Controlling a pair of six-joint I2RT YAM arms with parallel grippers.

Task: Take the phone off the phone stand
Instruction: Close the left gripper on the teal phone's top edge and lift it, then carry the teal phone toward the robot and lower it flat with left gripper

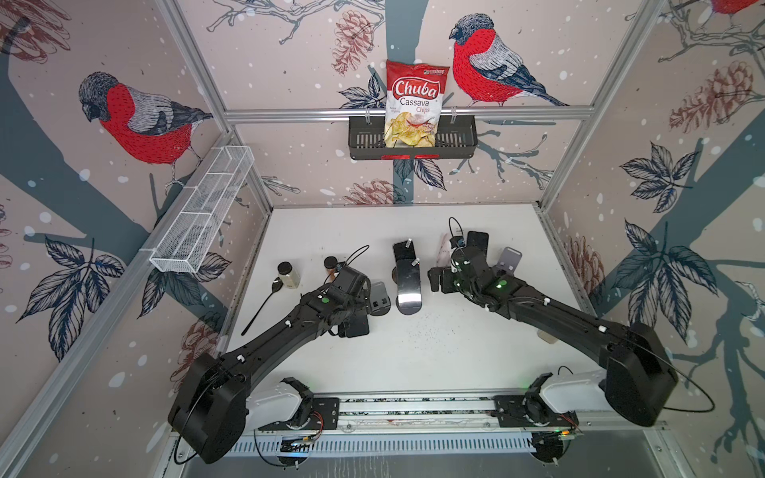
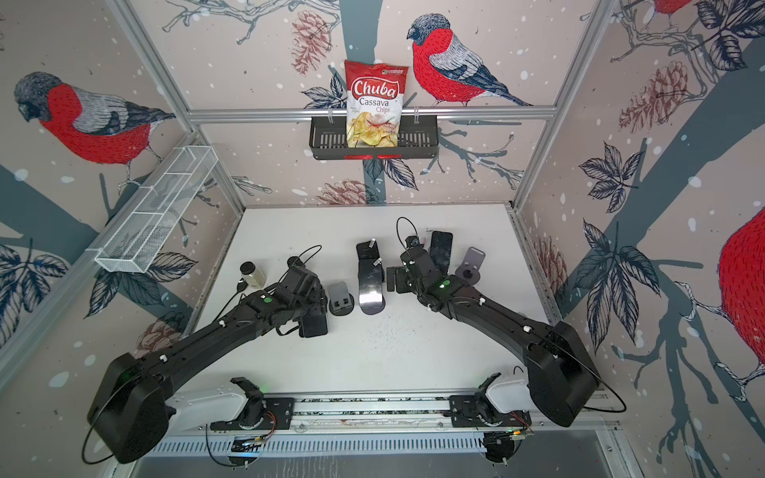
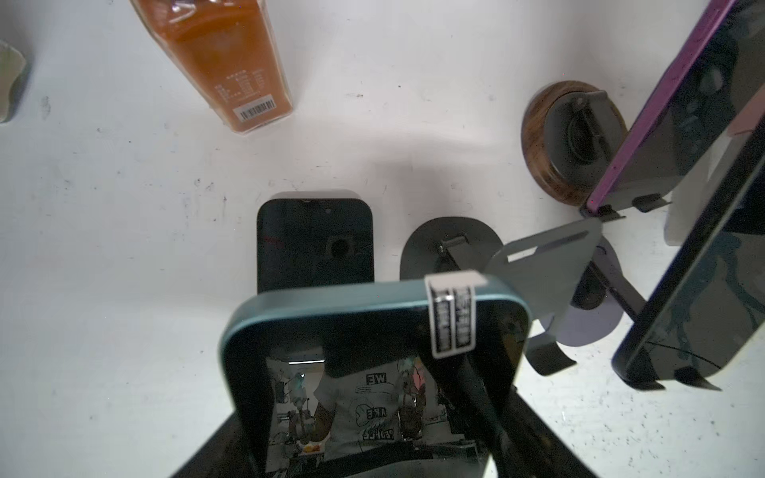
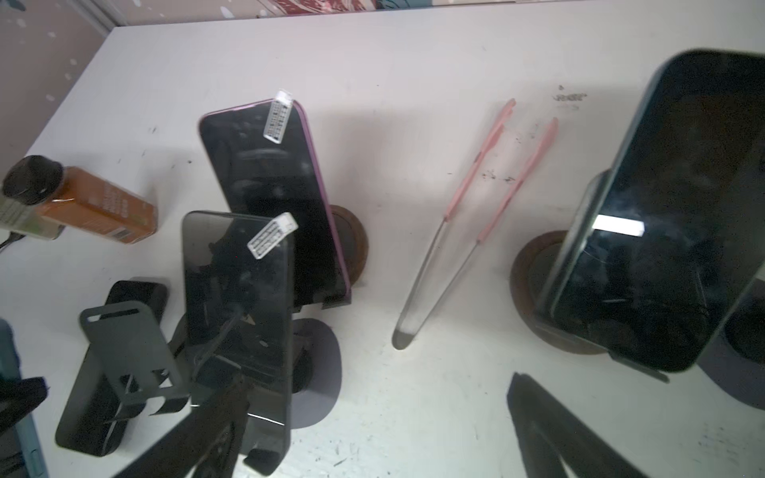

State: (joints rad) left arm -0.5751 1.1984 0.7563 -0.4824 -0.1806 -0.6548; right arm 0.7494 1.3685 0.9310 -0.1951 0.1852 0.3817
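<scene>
Left tool [image 1: 354,319] clamps the teal-edged phone [image 3: 372,327], long axis continuing the tool's own, above the tabletop [image 1: 414,356] just nearward of the empty grey stand [image 1: 378,300]; beyond, right tool [image 1: 436,283] gapes wide beside a docked phone [image 1: 407,285].

Built as two matte black arms, left arm [image 1: 269,343] and right arm [image 1: 571,323], of long tapering links joined by a bulky rounded housing [image 1: 207,409]. Mounted on white moulded bases [image 1: 273,403] bolted to black plates [image 1: 327,414]. Wired in red at both bases. Lit by a small green lamp [image 1: 325,300] near each wrist. Dotted with white clips [image 1: 287,322] along the links, trailed by thin black cables [image 1: 712,395] in loose loops. Tipped on the right with a blocky black right gripper [image 1: 438,282]
</scene>
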